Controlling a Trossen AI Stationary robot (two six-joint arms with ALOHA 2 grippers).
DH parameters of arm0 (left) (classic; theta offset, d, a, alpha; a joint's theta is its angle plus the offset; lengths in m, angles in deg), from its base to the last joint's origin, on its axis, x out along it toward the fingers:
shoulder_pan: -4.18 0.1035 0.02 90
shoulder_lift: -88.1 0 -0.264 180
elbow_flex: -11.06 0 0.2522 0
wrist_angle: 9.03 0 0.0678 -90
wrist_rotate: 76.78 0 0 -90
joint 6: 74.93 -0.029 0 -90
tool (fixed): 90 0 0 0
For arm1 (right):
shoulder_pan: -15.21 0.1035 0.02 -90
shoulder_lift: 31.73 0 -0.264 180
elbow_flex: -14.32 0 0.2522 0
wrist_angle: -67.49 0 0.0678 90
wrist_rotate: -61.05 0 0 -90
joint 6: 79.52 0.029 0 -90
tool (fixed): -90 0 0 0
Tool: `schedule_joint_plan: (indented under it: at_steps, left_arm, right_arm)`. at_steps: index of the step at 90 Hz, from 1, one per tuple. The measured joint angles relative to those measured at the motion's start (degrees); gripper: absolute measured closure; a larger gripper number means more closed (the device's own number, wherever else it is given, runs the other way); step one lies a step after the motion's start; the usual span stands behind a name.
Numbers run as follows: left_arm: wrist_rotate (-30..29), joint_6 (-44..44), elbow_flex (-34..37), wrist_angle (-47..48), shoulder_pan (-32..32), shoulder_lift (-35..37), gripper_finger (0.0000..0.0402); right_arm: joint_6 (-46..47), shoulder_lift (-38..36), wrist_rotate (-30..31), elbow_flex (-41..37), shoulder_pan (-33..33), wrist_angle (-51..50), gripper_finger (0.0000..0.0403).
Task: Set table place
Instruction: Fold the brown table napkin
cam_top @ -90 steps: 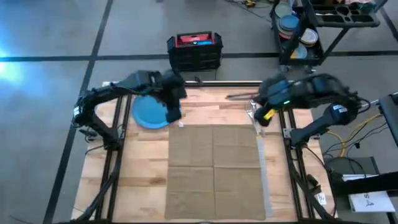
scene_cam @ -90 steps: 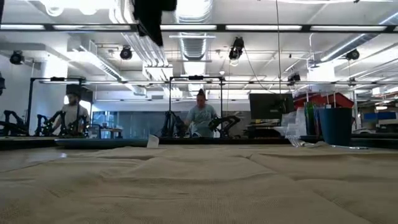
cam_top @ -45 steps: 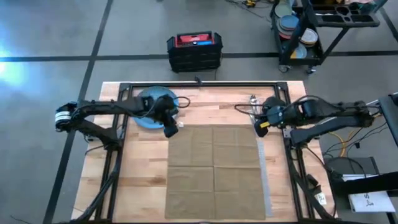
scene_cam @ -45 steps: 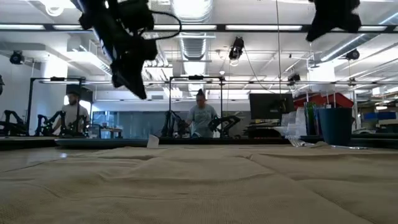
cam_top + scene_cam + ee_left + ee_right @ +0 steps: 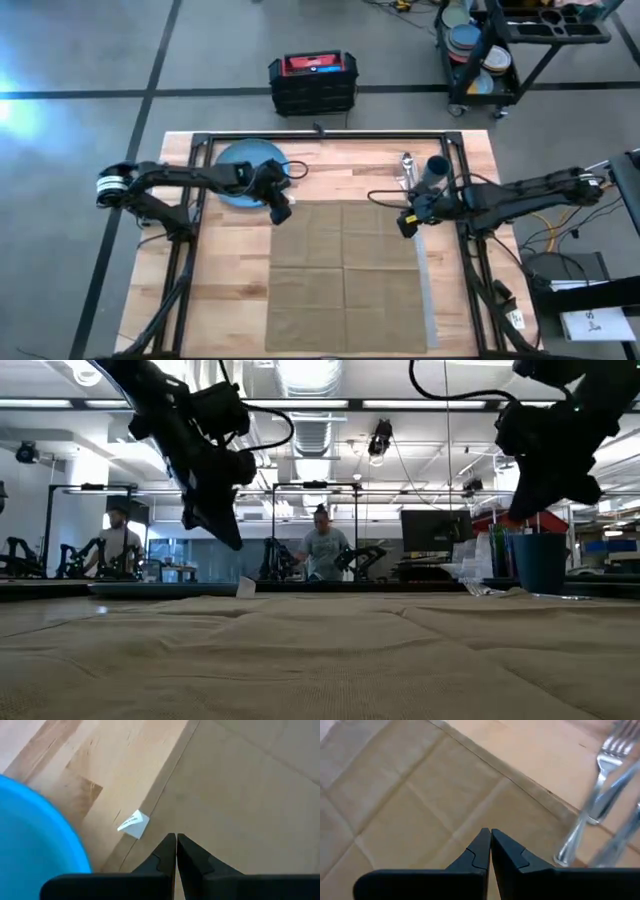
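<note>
Tan napkin lies spread on the counter; left gripper and right gripper, both closed and empty, hover at its far corners.

Two dark jointed arms with black cables and tapered black jaws.

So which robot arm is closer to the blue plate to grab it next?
The left arm, probably. Its hand sits shut at the tan cloth's far left corner, right beside the blue plate. The right hand, also shut, is across the cloth near the fork and cup.
</note>
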Motion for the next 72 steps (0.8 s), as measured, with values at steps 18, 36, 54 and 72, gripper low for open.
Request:
schedule_joint_plan:
  at_steps: [18, 36, 54, 72]
  left_arm:
    - [0.0, 2.5, -0.9, 0.2, 0.1, -2.5, 0.0402]
    - [0.7, 6.0, -1.1, -0.2, 0.1, -3.1, 0.0402]
    - [0.7, 3.9, -1.1, -0.4, 0.1, -3.1, 0.0402]
    - [1.7, 2.7, -1.1, -0.3, 0.1, -3.1, 0.0402]
  right_arm:
    - [-3.4, 0.0, 0.5, 0.0, -1.3, -0.4, 0.0403]
    - [-1.4, 0.2, -0.5, -2.1, -6.9, -0.5, 0.0403]
    - [-1.7, 0.6, -6.0, -4.3, -16.0, 0.4, 0.0403]
    - [-4.8, 3.1, -11.5, -5.5, -24.0, 2.8, 0.0403]
